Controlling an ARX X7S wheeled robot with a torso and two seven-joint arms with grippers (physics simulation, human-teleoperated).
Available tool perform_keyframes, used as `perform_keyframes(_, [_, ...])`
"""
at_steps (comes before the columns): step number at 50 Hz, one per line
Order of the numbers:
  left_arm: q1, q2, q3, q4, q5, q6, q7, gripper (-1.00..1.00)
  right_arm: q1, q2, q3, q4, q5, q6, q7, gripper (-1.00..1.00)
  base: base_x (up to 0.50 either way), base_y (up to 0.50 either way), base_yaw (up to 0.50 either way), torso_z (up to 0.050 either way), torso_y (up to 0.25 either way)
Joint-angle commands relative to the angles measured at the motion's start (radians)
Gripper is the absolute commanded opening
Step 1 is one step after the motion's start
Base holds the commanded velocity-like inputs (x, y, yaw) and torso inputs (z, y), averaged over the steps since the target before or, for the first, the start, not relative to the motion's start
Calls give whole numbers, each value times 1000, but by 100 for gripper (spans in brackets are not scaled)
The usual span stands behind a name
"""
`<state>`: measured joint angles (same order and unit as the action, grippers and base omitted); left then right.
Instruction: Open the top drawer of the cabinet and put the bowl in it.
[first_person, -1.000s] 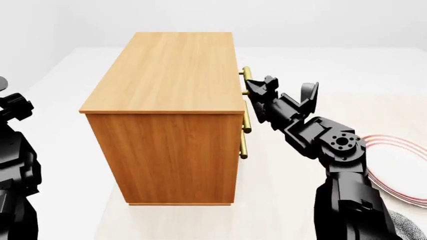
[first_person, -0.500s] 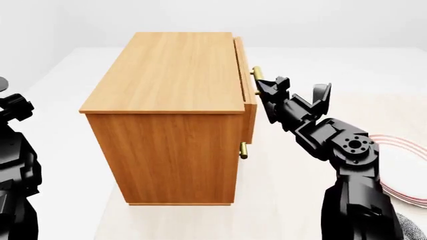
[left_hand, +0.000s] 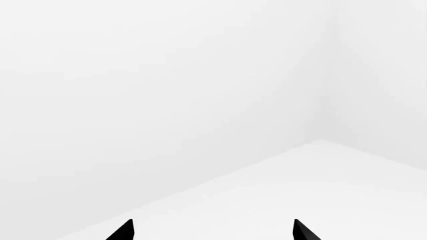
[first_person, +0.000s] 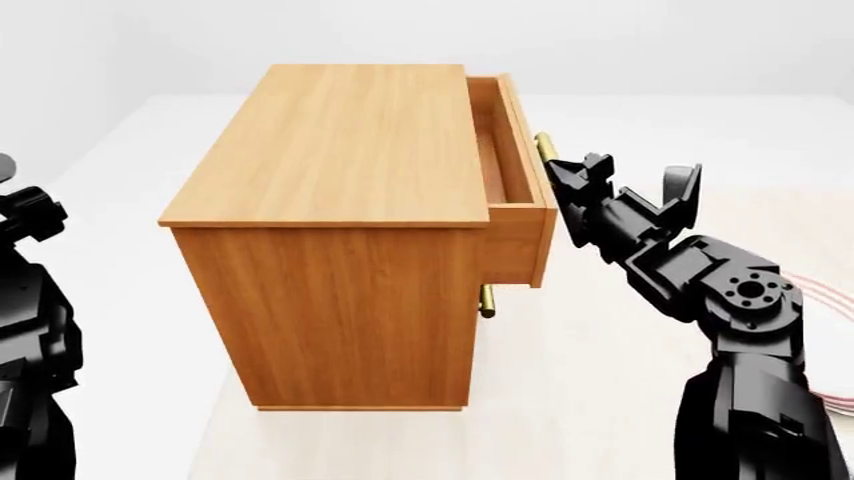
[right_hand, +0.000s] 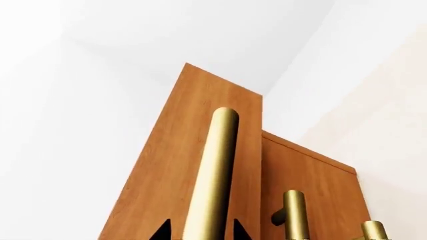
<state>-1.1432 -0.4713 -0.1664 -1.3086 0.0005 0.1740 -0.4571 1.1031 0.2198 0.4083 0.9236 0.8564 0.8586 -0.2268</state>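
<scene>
The orange-brown cabinet (first_person: 334, 240) stands in the middle of the head view. Its top drawer (first_person: 514, 190) is pulled partway out to the right, showing a strip of its inside. My right gripper (first_person: 558, 175) is shut on the top drawer's brass bar handle (right_hand: 215, 175), its black fingertips (right_hand: 162, 231) on either side of the bar. A lower drawer's handle (right_hand: 294, 212) shows beside it. My left gripper (left_hand: 210, 231) is open and empty, facing a bare white wall; its arm (first_person: 27, 300) hangs at the left edge. The bowl is out of view.
A red-ringed white plate's edge (first_person: 821, 295) shows at the right, behind my right arm. The pale floor (first_person: 574, 380) spreads in front of the cabinet. A lower handle end (first_person: 487, 298) pokes out under the open drawer.
The top drawer has slid out to the right, from closed to partly open. My right gripper moved right with the handle in it. The left arm has not moved.
</scene>
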Motion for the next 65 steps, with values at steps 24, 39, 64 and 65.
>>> perform_keyframes(24, [1, 4, 7, 0, 0, 1, -2, 100, 32, 57, -37, 43, 51, -26, -52, -100, 0, 0, 0, 0, 0])
perform_keyframes(39, [0, 4, 8, 0, -1, 1, -2, 100, 28, 53, -50, 19, 54, -7, -56, -100, 1, 0, 0, 0, 1])
perform_keyframes(64, [1, 6, 11, 0, 1, 6, -2, 100, 52, 61, -87, 104, 15, -44, -93, 100, 0, 0, 0, 0, 0])
perform_keyframes(65, [1, 6, 11, 0, 1, 6, -2, 100, 50, 61, -82, 98, 18, -48, -89, 100, 0, 0, 0, 0, 0])
